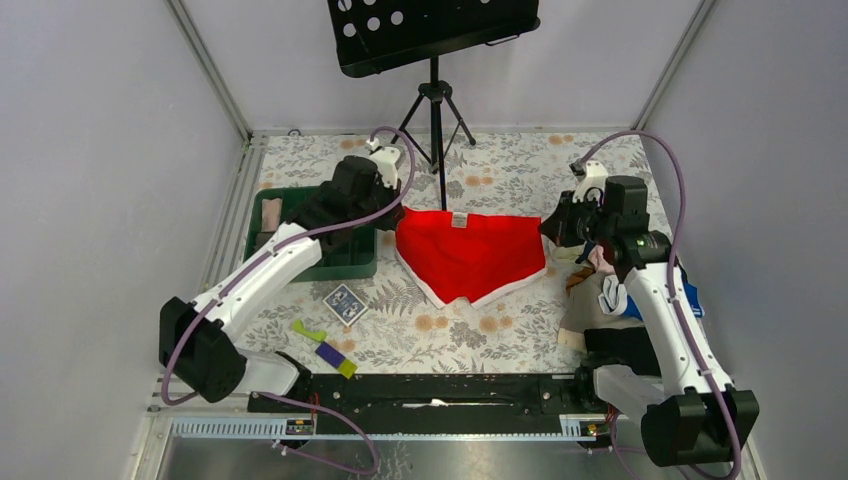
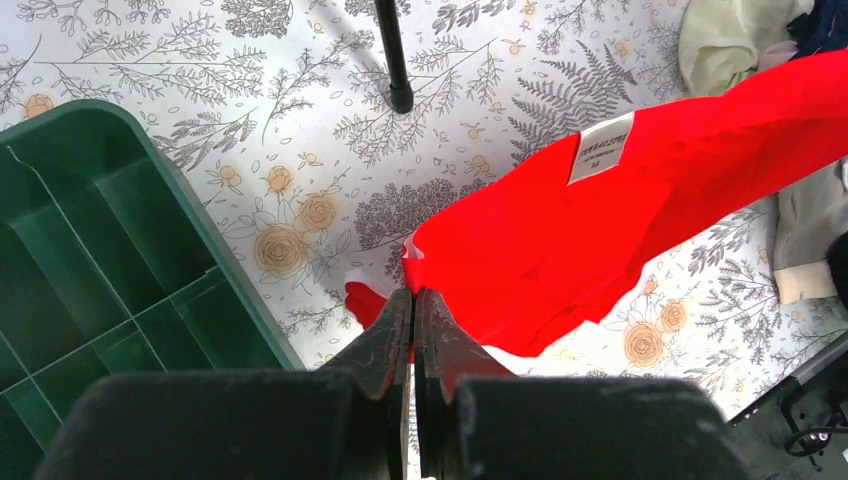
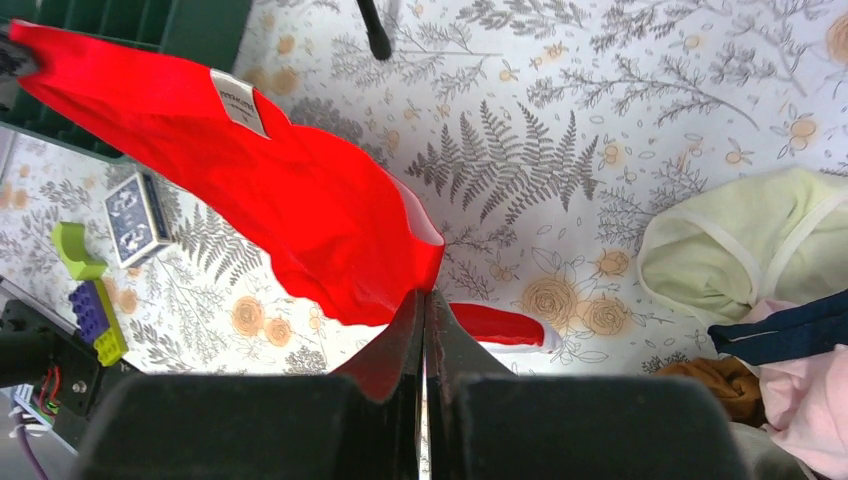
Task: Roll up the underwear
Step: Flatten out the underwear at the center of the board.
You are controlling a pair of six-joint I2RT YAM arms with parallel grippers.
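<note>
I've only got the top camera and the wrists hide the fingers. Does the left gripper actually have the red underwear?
Observer: Yes. The left wrist view shows the left gripper shut on a corner of the underwear.
Operator: And the right one?
Observer: The right gripper is shut on the opposite corner, with red cloth pinched between its fingers.
Operator: Anything beside it that my view hides?
Observer: A pale green garment with white trim lies on the table next to it, apart from the underwear.
</note>
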